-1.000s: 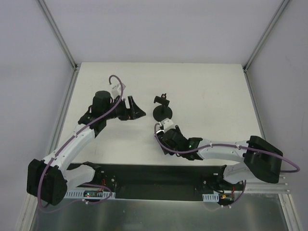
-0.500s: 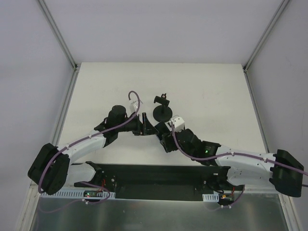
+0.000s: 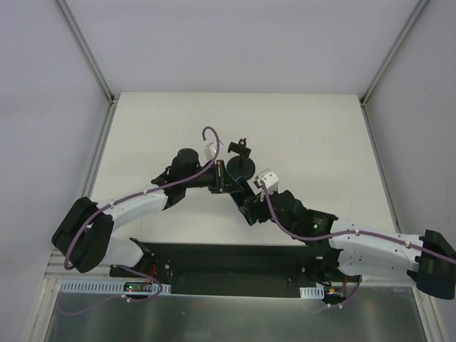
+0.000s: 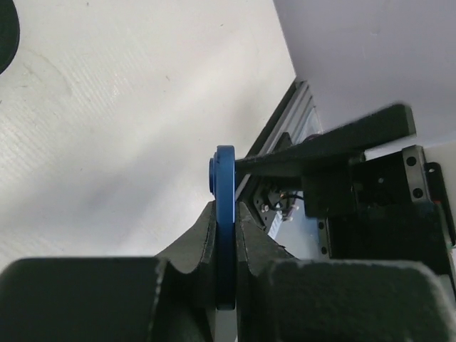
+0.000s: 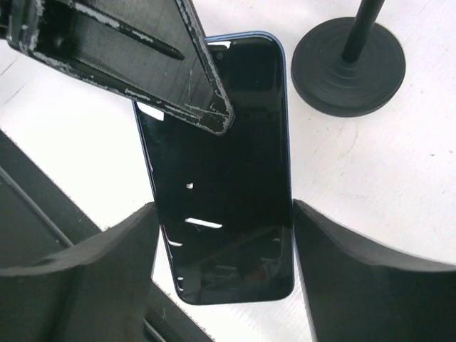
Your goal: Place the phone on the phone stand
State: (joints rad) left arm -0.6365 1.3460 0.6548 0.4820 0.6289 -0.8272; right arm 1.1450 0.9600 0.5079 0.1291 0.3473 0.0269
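Pinching the thin, blue-rimmed, glossy black phone [image 5: 221, 178] across its faces, my left gripper [image 4: 226, 228] holds it lengthwise inside my right gripper [image 5: 222, 246], jaws spread. The black disc-based phone stand [image 5: 349, 68] sits just beyond its far end, rightward.

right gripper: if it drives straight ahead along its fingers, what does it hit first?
Probably the phone, which sits between the open fingers of the right gripper. Beyond it is a finger of the left gripper, clamping the phone. Depth is unclear.
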